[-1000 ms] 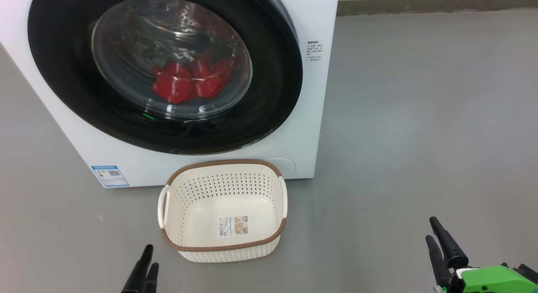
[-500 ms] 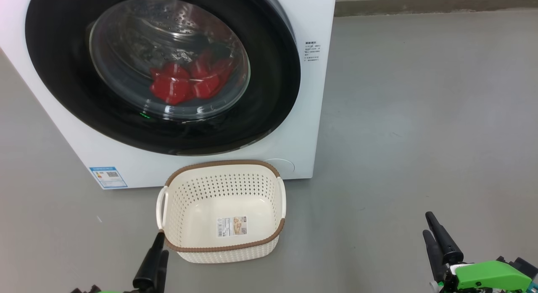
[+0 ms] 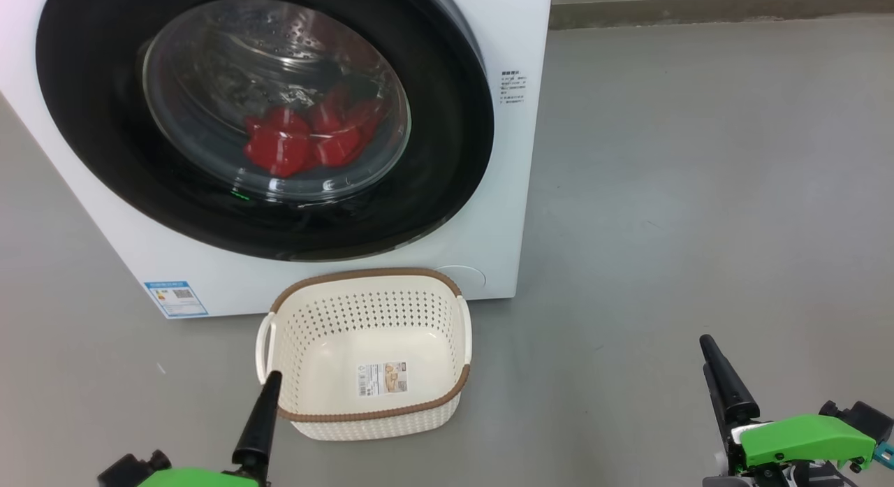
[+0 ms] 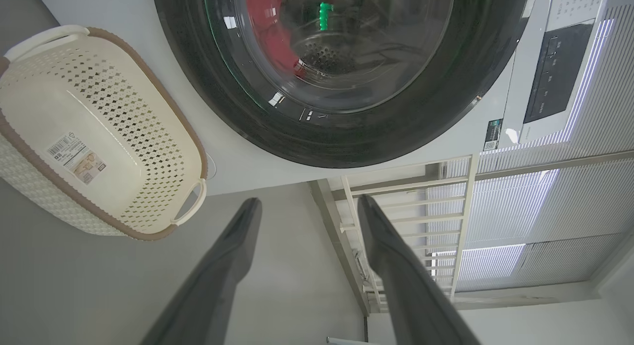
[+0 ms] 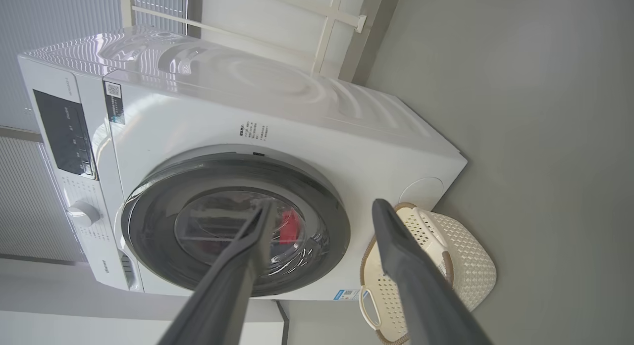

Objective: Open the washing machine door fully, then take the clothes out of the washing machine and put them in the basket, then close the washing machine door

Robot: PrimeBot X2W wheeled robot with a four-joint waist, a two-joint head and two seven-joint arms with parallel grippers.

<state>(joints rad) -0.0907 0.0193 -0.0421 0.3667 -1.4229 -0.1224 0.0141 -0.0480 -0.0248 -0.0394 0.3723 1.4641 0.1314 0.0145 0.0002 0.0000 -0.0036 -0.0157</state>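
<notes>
Wide open and empty, the left gripper (image 4: 308, 201) and right gripper (image 5: 324, 204) are hovering low before the washing machine door (image 3: 447, 158), its opening edge seemingly lying nearer the right.

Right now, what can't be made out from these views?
- washing machine door: head view, top edge cuts its rim; latch unclear.
- clothes: head view, glare on the glass blurs them; garment count unclear.
- basket label: head view, print too small.
- control panel: right wrist view, text too small.
</notes>
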